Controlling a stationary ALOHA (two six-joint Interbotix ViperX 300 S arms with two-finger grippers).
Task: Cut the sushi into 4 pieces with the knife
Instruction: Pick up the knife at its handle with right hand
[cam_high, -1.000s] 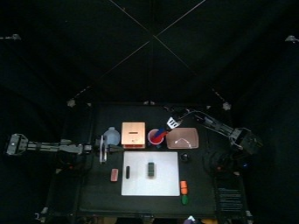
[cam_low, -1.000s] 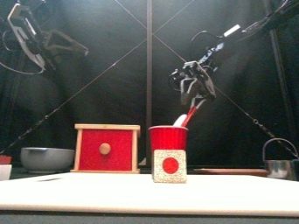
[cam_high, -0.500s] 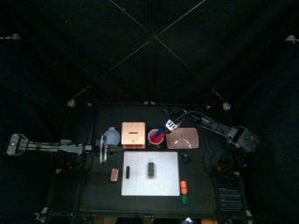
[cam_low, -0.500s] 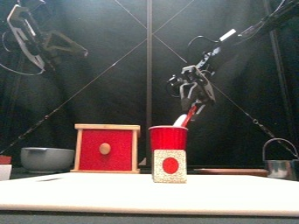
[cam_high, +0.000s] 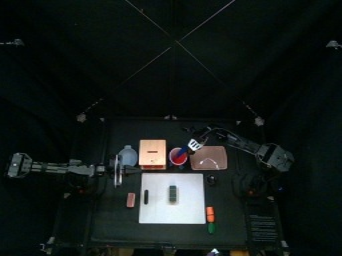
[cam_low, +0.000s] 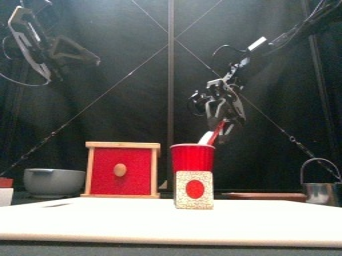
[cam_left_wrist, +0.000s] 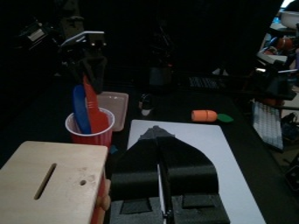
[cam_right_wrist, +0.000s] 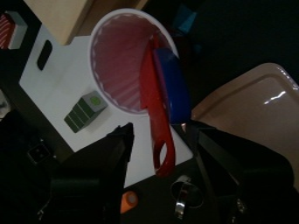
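Front view shows the right gripper (cam_low: 217, 106) slightly lower and further left than a second ago, now above and just to the right of the red cup (cam_low: 193, 160). Right wrist view shows its jaws spread, straddling the red knife (cam_right_wrist: 158, 122), with the blue knife (cam_right_wrist: 173, 87) beside it; no grip is made yet. Judgement: the task is at tool pickup, and no cut has begun.

The sushi roll (cam_high: 173, 190) lies whole on the white cutting board (cam_high: 190, 197), nearer than the cup. The left gripper (cam_left_wrist: 160, 144), jaws pressed together, rests at the left of the board.

The black table (cam_high: 147, 222) also carries the wooden box (cam_low: 122, 168) and bowl (cam_low: 54, 181) far left, and the pink tray (cam_high: 214, 158) far right. Black curtains enclose the booth.
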